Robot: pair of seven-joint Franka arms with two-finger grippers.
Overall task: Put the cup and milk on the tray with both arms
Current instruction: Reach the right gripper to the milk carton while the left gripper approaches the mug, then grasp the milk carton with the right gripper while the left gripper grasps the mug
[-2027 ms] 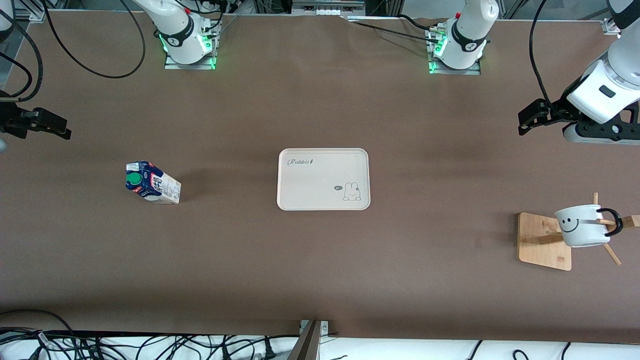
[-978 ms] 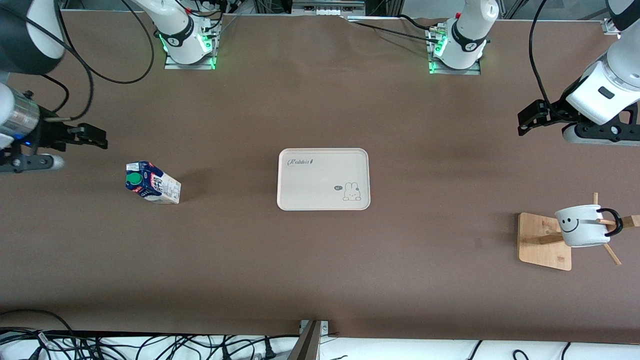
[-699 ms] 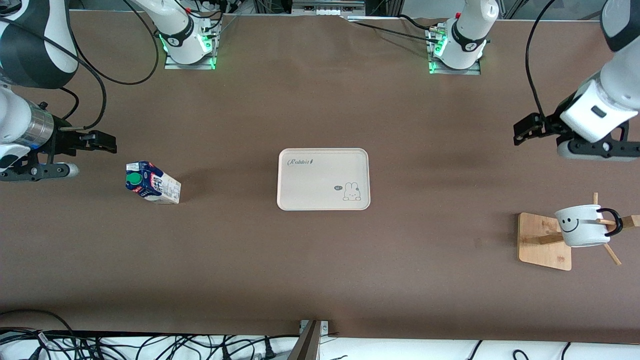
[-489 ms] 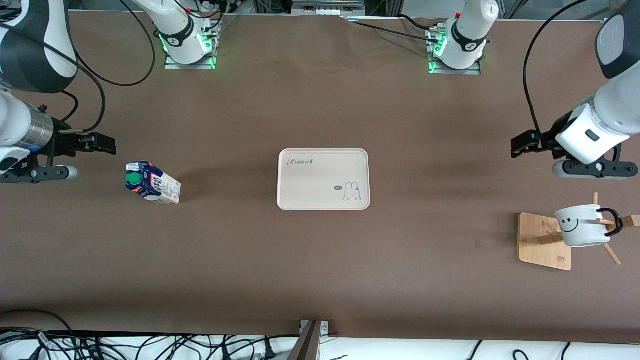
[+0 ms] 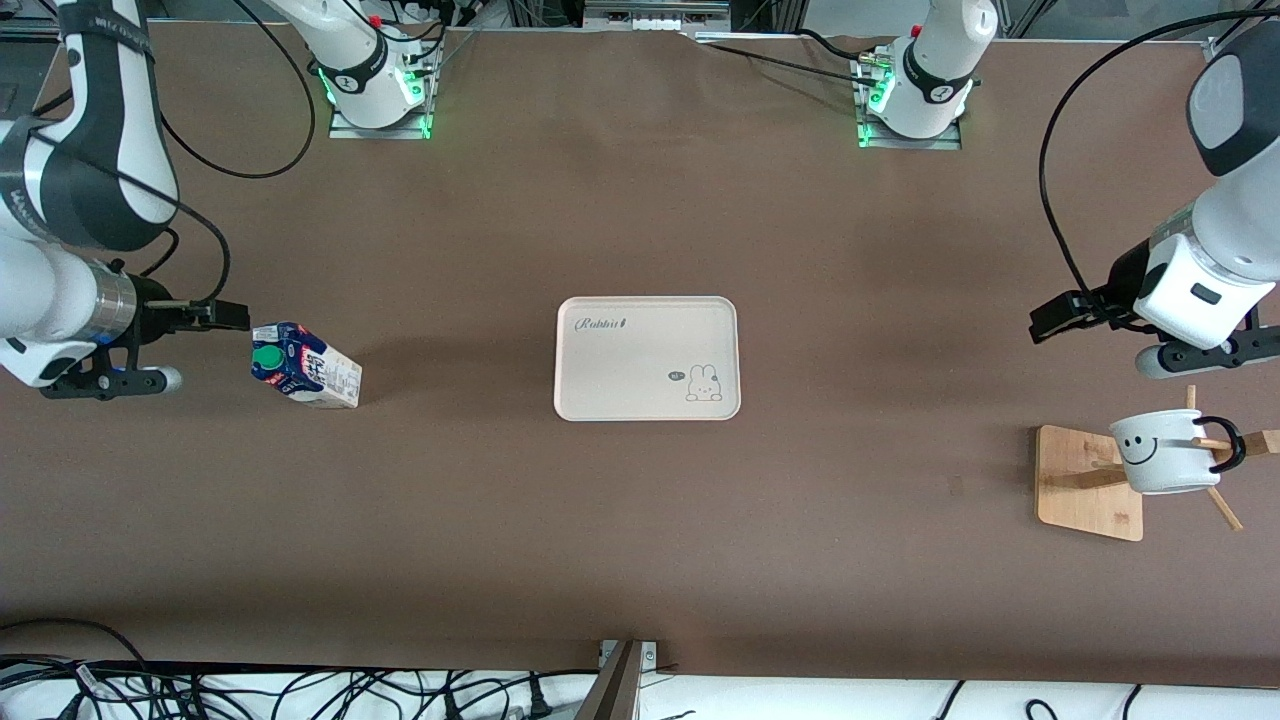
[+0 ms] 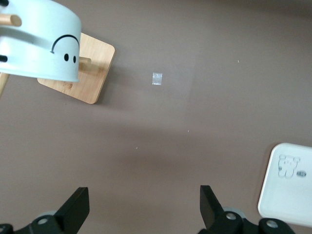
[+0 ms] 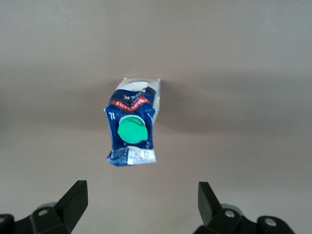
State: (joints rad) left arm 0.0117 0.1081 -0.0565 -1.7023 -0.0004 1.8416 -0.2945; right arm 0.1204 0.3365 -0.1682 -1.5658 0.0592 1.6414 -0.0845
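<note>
Cream tray mid-counter, we see our right gripper spread wide, empty, at 9 o'clock beside the milk, left gripper likewise wide, empty, over bare counter at 11 o'clock of the cup hung on its wooden rack.

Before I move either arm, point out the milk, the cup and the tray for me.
milk (image 5: 300, 367): front view, on the carton's dark blue top beside the green cap.
cup (image 5: 1155, 455): front view, on its white side by the smiley face.
tray (image 5: 640, 350): front view, on its bare cream middle.
</note>
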